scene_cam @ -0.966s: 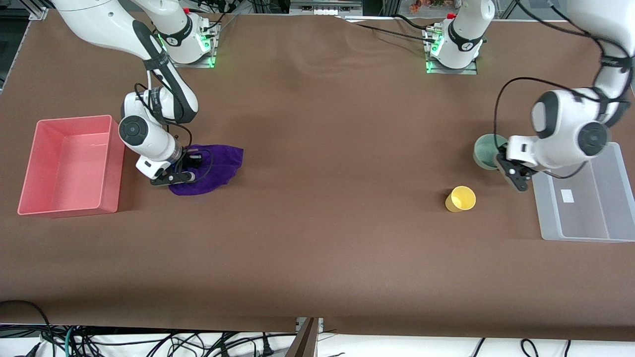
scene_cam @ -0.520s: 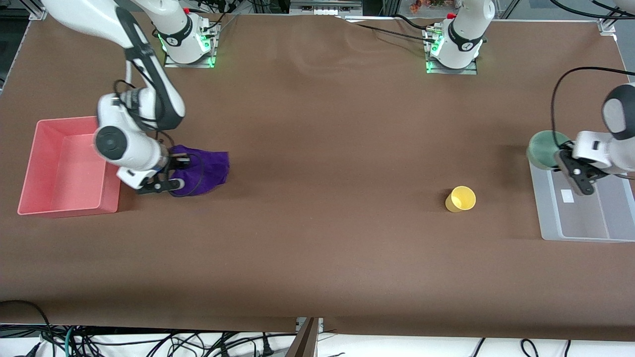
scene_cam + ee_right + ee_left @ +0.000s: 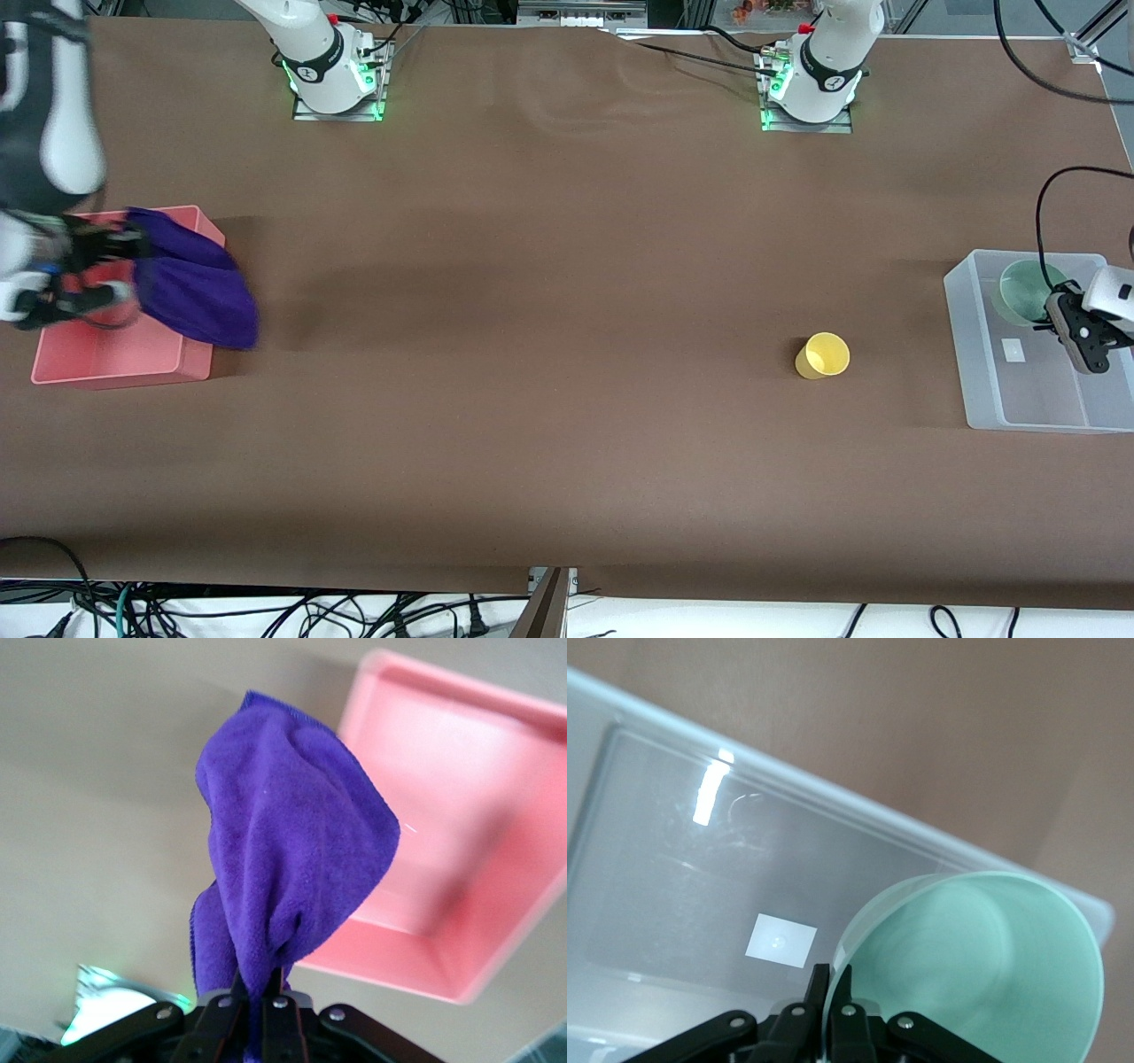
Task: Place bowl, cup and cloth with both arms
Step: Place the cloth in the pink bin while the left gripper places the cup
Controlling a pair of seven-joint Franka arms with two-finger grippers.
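My left gripper (image 3: 1059,312) is shut on the rim of the pale green bowl (image 3: 1028,290) and holds it over the clear tray (image 3: 970,354) at the left arm's end of the table. In the left wrist view the fingers pinch the bowl (image 3: 983,966) at its rim over the tray (image 3: 682,859). My right gripper (image 3: 124,266) is shut on the purple cloth (image 3: 190,288), which hangs over the edge of the pink bin (image 3: 106,359). In the right wrist view the cloth (image 3: 283,868) hangs from my gripper (image 3: 263,985) beside the bin (image 3: 443,842). The yellow cup (image 3: 822,355) lies on the table.
The two arm bases (image 3: 332,71) (image 3: 811,84) stand along the table edge farthest from the front camera. The clear tray has a white label (image 3: 1015,351) on its floor. Cables hang below the table's near edge.
My right gripper lifted the cloth off the table and swung it to the pink bin. My left gripper carried the bowl from beside the tray to over it.
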